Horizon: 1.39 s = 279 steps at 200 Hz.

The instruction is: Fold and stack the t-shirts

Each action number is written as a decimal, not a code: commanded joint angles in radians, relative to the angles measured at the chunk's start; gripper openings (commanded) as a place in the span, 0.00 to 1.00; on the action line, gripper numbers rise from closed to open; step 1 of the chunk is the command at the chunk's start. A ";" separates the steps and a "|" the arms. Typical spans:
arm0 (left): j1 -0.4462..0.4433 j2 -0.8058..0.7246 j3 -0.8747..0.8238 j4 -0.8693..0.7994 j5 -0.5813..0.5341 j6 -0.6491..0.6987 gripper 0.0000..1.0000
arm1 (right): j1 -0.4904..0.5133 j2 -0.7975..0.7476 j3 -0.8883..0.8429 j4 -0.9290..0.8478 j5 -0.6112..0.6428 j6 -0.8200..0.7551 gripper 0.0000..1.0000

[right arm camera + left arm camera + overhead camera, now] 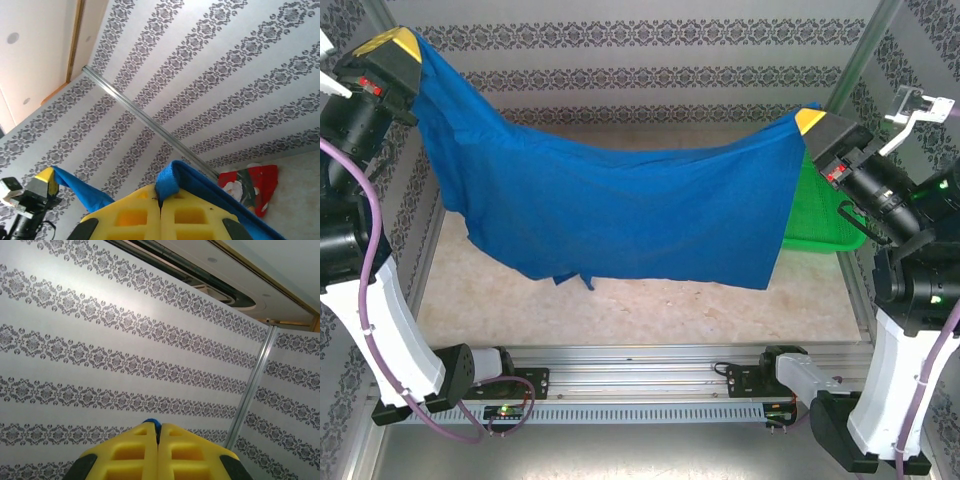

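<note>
A large royal-blue t-shirt [620, 215] hangs stretched in the air between both arms, sagging in the middle above the table. My left gripper [402, 42] at the upper left is shut on one end of it; a small tuft of blue cloth [152, 423] pokes out between the yellow fingertips [137, 450]. My right gripper [809, 120] at the right is shut on the other end, with a blue fold [172, 182] pinched in its tips. A red t-shirt [250, 187] with a printed picture lies on the table by the back wall.
A green mesh basket [820, 215] stands at the table's right side, partly behind the hanging blue cloth. Patterned walls enclose the back and both sides. A metal post [860, 55] rises at the back right corner.
</note>
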 commanded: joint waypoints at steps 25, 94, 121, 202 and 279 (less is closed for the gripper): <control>0.009 -0.026 0.051 0.029 -0.047 0.017 0.00 | -0.007 -0.017 0.087 -0.003 -0.063 0.060 0.00; 0.009 -0.012 -0.182 0.028 -0.033 0.050 0.00 | -0.008 -0.050 -0.194 -0.042 -0.039 0.024 0.00; 0.008 0.018 -0.385 0.116 0.000 0.037 0.00 | -0.010 -0.031 -0.343 -0.060 0.010 -0.014 0.00; -0.091 0.331 -0.691 0.313 -0.055 0.097 0.00 | -0.016 0.302 -0.598 0.022 0.234 -0.233 0.00; -0.119 0.677 -0.534 0.295 -0.062 0.097 0.00 | 0.006 0.713 -0.411 0.075 0.350 -0.305 0.00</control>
